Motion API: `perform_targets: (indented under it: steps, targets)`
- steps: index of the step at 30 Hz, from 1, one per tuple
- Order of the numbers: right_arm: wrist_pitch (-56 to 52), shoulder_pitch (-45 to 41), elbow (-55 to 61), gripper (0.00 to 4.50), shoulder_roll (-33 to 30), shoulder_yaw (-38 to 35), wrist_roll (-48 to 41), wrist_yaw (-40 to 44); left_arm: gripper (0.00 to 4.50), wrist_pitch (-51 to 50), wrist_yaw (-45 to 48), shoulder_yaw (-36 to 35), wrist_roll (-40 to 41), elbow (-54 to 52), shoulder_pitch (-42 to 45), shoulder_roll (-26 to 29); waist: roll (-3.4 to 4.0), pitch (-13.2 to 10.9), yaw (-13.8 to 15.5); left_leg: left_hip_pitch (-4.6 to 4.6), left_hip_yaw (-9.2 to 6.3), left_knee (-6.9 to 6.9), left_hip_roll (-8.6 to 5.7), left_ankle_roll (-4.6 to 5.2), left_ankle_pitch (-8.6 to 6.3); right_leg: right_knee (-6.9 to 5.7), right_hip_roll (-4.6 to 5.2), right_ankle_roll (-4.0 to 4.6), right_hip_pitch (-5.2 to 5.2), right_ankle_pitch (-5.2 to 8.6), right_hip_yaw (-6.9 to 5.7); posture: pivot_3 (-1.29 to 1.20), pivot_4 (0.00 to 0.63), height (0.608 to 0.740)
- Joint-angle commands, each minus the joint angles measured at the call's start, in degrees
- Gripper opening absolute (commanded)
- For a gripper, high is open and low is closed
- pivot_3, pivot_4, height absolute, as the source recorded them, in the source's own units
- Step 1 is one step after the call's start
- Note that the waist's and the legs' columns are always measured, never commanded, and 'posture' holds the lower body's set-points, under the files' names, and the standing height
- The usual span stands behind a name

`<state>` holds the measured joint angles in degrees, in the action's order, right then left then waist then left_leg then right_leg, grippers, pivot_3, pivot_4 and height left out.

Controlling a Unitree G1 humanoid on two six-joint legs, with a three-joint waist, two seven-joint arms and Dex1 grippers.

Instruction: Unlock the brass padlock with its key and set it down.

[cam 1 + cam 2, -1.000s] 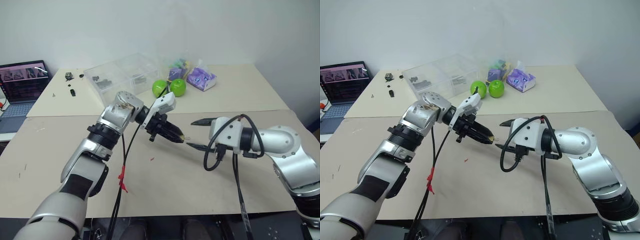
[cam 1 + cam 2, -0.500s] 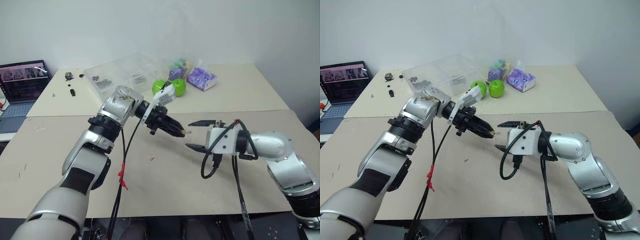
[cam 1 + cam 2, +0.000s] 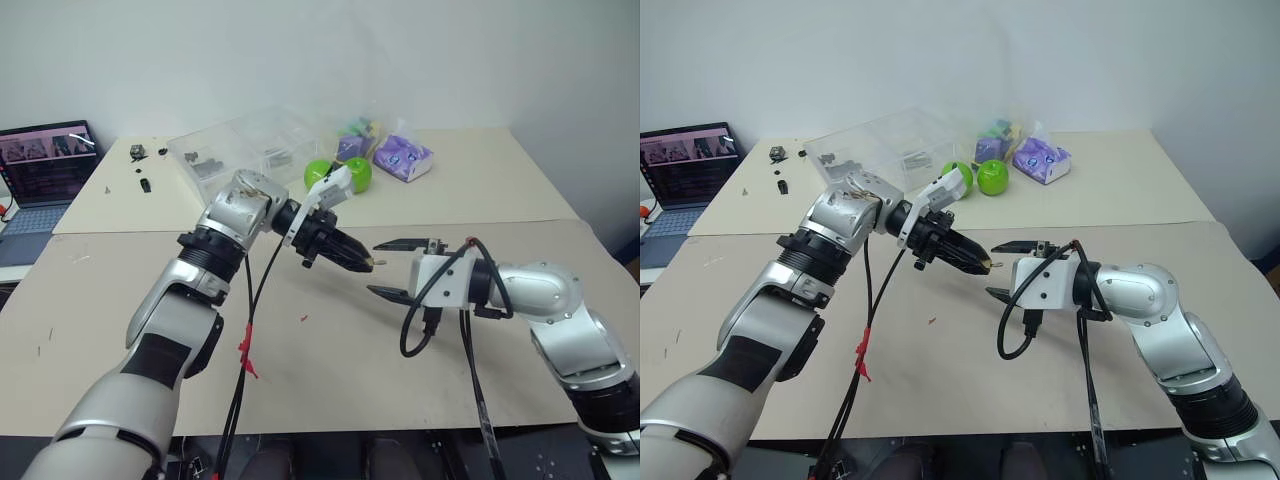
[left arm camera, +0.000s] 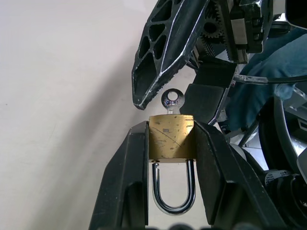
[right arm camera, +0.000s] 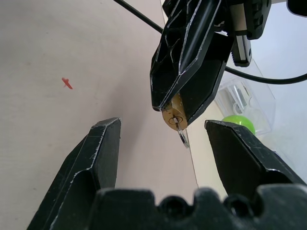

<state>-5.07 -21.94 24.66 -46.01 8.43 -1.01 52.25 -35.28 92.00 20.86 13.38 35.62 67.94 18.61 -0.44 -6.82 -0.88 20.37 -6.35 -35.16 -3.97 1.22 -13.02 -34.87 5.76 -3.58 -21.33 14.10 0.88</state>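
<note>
Since 1 s ago, L claw sits higher and R claw has closed in. L is clamped on the brass padlock above the desk, the key in its keyway; R's fingers stand apart, flanking the key w/o contact. Your risk: off-centre pinch slips off the bow or twists the lock loose.

table: beige | on it: clear box, two green apples, purple packets, laptop

Silver arms, black cables, black fingers
</note>
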Motion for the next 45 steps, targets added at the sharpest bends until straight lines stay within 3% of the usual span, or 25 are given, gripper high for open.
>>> perform_targets:
  steps: [1,8,11,18,21,45]
  targets:
    - [1.67,-1.37,1.08,3.37,0.36,-1.48,-0.02,-0.62,0.85,0.47,0.26,-1.18,0.18,-0.08,1.96,-0.5,0.0,0.0,0.01,0.0,0.0,0.0,0.0,0.0,0.0,0.0,0.0,0.0,0.0,0.0,0.0,0.0,0.15,0.74]
    - [1.49,-1.24,1.44,3.37,0.74,-1.57,-0.05,-0.73,0.85,0.36,0.41,-1.12,0.1,-0.08,1.92,-0.77,0.0,0.0,-0.03,0.0,0.0,0.0,0.0,0.0,0.0,0.0,0.0,0.0,0.0,0.0,0.0,0.0,0.15,0.74]
    - [1.43,-1.21,1.46,2.75,0.88,-1.62,-0.04,-0.81,0.85,0.27,0.39,-1.1,0.11,-0.13,1.93,-0.87,0.0,0.0,-0.01,0.0,0.0,0.0,0.0,0.0,0.0,-0.01,-0.01,0.0,0.0,0.0,0.0,0.0,0.15,0.74]
    - [1.46,-1.19,1.42,0.48,1.15,-1.64,0.01,-1.04,0.85,0.29,0.49,-1.02,0.06,-0.2,1.9,-0.93,0.0,0.0,-0.04,-0.01,0.0,0.0,0.0,0.0,0.0,-0.01,-0.01,0.0,0.0,0.0,0.01,0.0,0.15,0.74]
    - [1.55,-1.22,1.3,0.13,1.3,-1.66,0.15,-0.97,0.85,0.32,0.49,-1.12,-0.06,-0.16,1.84,-1.07,0.0,0.0,0.0,0.0,0.0,-0.01,0.02,0.0,0.0,0.0,-0.03,0.0,0.0,0.0,0.0,0.0,0.15,0.74]
    - [1.55,-1.66,0.54,0.12,1.74,-1.99,1.4,-1.56,0.85,-0.18,0.24,-1.34,-0.21,-0.03,1.46,-1.41,0.0,0.0,-0.02,0.0,0.0,-0.01,0.03,0.0,0.0,0.0,-0.04,0.0,0.0,0.0,0.01,0.0,0.15,0.74]
